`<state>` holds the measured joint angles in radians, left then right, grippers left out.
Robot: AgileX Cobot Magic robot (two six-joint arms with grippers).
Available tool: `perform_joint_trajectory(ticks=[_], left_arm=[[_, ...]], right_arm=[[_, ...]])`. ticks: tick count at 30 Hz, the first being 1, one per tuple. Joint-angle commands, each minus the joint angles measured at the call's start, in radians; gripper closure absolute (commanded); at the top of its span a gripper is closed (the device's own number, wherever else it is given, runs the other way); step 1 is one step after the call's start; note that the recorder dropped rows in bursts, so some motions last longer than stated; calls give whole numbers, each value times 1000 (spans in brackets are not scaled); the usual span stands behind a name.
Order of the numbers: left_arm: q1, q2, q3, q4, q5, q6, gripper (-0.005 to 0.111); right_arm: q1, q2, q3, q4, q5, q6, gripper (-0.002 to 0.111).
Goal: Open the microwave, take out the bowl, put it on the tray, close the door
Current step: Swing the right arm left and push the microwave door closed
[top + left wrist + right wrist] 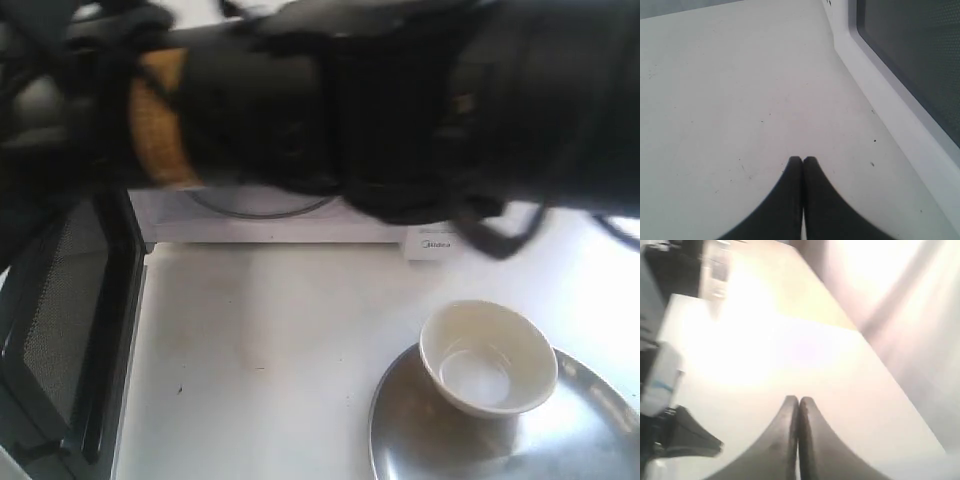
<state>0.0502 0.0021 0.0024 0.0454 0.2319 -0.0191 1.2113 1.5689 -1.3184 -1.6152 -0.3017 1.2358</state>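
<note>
The small cream bowl (487,357) stands upright on the shiny steel tray (410,435) at the lower right of the exterior view. The white microwave (275,228) is mostly hidden behind a black arm; only its lower front edge and open cavity show. Its door (70,330) stands swung open at the left, dark window facing in. In the left wrist view the left gripper (803,159) is shut and empty over the white table, beside the door (912,57). The right gripper (799,400) is also shut and empty above bare table. Neither gripper's fingers show in the exterior view.
A thick black arm (400,100) with a tan band crosses the whole top of the exterior view. The clear glass turntable (262,205) lies inside the cavity. White table (270,350) spreads between door and tray. A dark object (687,440) sits beside the right gripper.
</note>
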Motion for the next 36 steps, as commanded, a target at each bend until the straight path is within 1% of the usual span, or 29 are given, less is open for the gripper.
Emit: perform_joint_trajectory(ticks=[1,4,9,11,13,16,19,21,23,25,28,31,33,35,36], left_arm=[[-4,-2,-2,-7,1,-2,107],[-4,-2,-2,-7,1,-2,107],[-4,-2,-2,-7,1,-2,107],[-4,-2,-2,-7,1,-2,107],[-4,-2,-2,-7,1,-2,107],[-4,-2,-2,-7,1,-2,107],[-4,-2,-2,-7,1,-2,107],[-4,-2,-2,-7,1,-2,107],[-4,-2,-2,-7,1,-2,107],[-4,-2,-2,-7,1,-2,107],[-4,-2,-2,-7,1,-2,107],[-4,-2,-2,-7,1,-2,107],[-4,-2,-2,-7,-1,-2,107],[-4,-2,-2,-7,-1,-2,107],[-4,-2,-2,-7,-1,-2,107]], right_arm=[[151,171,-142,-12,140,-310,108],[233,284,-234,-15,434,-522,108],[287,406,-324,-95,816,-690,108],[293,429,-332,-129,1016,-779,108],[285,447,-332,-129,1253,-852,108],[234,446,-332,-129,1516,-899,108],[169,429,-332,-129,1523,-914,108],[132,406,-332,-44,1523,-898,108],[107,389,-332,-1,1523,-879,108],[94,378,-332,1,1523,-837,108],[96,346,-332,-40,1523,-774,108],[117,301,-332,-43,1523,-724,108],[137,255,-332,-35,1400,-579,108],[142,246,-332,-16,1301,-556,108],[142,251,-332,-16,1297,-561,108]])
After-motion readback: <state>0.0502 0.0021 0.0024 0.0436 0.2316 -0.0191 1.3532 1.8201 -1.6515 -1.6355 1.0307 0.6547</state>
